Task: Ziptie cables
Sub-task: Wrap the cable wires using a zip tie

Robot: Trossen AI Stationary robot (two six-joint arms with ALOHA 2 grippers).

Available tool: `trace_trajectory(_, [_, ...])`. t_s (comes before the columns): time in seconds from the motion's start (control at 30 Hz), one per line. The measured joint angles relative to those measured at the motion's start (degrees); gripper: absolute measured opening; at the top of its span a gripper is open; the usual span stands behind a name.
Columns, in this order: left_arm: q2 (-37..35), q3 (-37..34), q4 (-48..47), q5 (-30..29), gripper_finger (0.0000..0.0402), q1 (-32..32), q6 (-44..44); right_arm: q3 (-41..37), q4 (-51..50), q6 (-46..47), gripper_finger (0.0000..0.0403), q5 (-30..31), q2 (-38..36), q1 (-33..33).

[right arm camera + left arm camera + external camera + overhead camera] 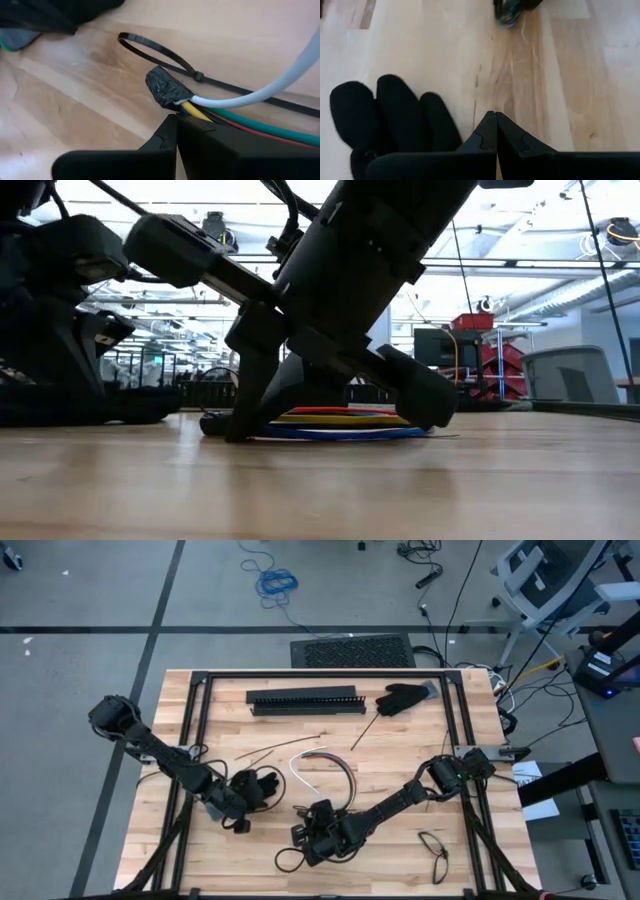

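Note:
The cables (335, 762) lie in an arc at the table's middle, seen in the low view as flat coloured wires (330, 427). In the right wrist view they end in a black taped tip (167, 90). A looped black ziptie (198, 76) lies on the wood just beyond that tip. My right gripper (176, 120) is shut, its fingertips right over the wires behind the tape; from above it shows near the table's front middle (305, 830). My left gripper (495, 117) (243, 823) is shut above bare wood, beside a black glove (395, 115), left of the right gripper. My right gripper points slanting down at the yellow and white wires (197, 112) just behind the taped tip. The wires run under its shut fingertips, and I cannot tell whether the fingers touch them. The cables lie flat on the table. My left gripper touches nothing that shows.
A long black slotted bar (305, 700) and a second black glove (400, 697) lie at the far side. Thin straight strips (365, 730) rest between them and the cables. A small black cable loop (435, 852) sits near the front right. A black frame (320, 673) rims the table.

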Motion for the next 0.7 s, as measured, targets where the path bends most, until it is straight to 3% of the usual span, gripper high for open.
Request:
trace_trajectory(0.2, [2.30, 0.02, 7.08, -2.75, 0.0000, 0.49, 3.54, -0.04, 0.28, 1.14, 0.0000, 0.81, 0.04, -0.04])
trace_trajectory(0.57, [12.79, 0.07, 18.31, -2.72, 0.0000, 8.66, 15.38, -0.07, 0.48, 1.13, 0.0000, 1.42, 0.09, 0.22])
trace_trajectory(0.7, [15.38, 0.07, 24.12, 0.60, 0.0000, 11.43, 17.41, -0.11, 0.51, 1.12, 0.0000, 1.98, 0.11, 0.24])
